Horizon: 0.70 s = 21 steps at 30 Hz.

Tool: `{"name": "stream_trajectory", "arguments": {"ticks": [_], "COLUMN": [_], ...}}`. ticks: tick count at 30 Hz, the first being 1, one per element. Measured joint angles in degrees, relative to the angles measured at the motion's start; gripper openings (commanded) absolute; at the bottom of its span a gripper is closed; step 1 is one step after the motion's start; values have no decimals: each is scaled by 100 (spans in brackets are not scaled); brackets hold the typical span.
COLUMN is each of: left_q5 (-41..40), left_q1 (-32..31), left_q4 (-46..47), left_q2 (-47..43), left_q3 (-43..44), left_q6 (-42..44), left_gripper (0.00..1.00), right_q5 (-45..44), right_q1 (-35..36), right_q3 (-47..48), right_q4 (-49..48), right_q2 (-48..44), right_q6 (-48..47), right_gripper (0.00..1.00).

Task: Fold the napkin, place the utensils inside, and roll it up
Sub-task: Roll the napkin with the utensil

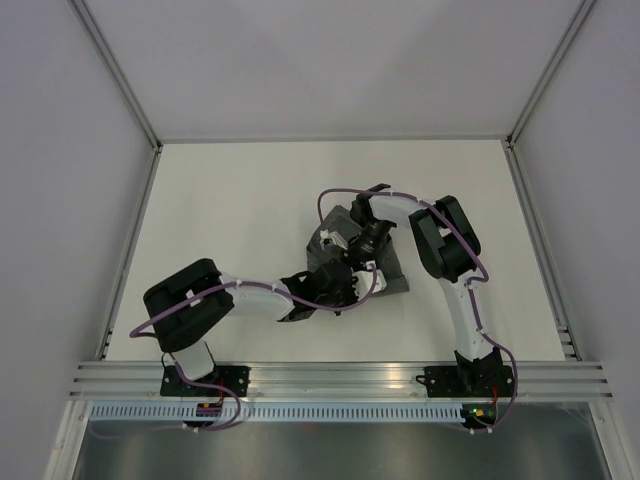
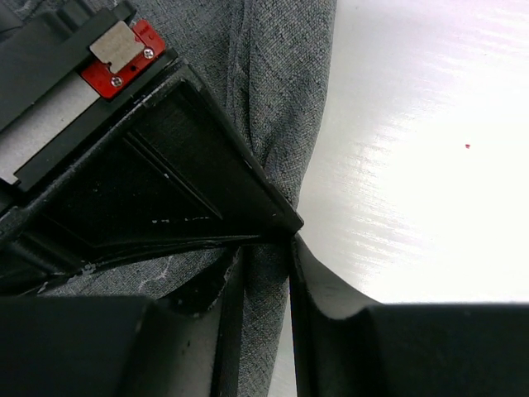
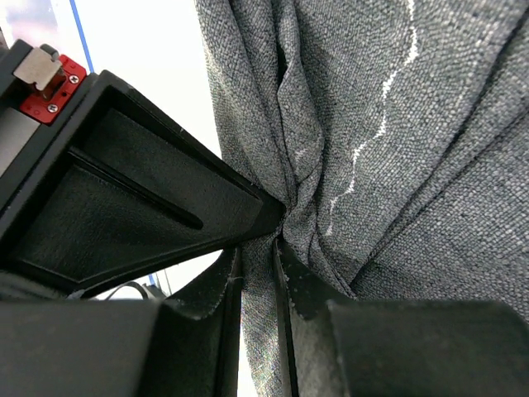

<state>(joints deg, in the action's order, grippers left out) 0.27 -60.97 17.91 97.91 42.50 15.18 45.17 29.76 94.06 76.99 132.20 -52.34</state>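
- While both arms crowd the middle, the worktop [image 1: 240, 200] reads plain white, with pale walls [image 1: 60, 150] around it and an aluminium rail [image 1: 340, 372] along the near edge.
- napkin [image 1: 395, 277] sits centre-right on the worktop, bunched, not flat.
- left jaws clenched on a napkin fold at its edge; right jaws clenched on gathered cloth.
- Top view: arms cover most of the napkin, outline unreadable. Wrist views too close, cloth cropped.
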Motion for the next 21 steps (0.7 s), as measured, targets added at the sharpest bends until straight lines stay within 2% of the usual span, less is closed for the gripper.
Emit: {"name": "stream_trajectory", "arguments": {"ticks": [5,14,21], "left_q5": [323,960,1526], "left_q1": [114,315,538], "left_q4": [-275,-542,-568], "left_q2": [55,203,291], "left_q3": [181,435,533], "left_q6": [-42,-146,-256], "left_gripper": [2,2,2], "right_q5": [-4,2,66], "right_q1": [-26,-133,-273], "right_q3": [0,0,42], "right_q4": [39,210,393], "right_q2": [15,0,-15], "right_q6": [2,79,120], "right_gripper": [20,48,55]}}
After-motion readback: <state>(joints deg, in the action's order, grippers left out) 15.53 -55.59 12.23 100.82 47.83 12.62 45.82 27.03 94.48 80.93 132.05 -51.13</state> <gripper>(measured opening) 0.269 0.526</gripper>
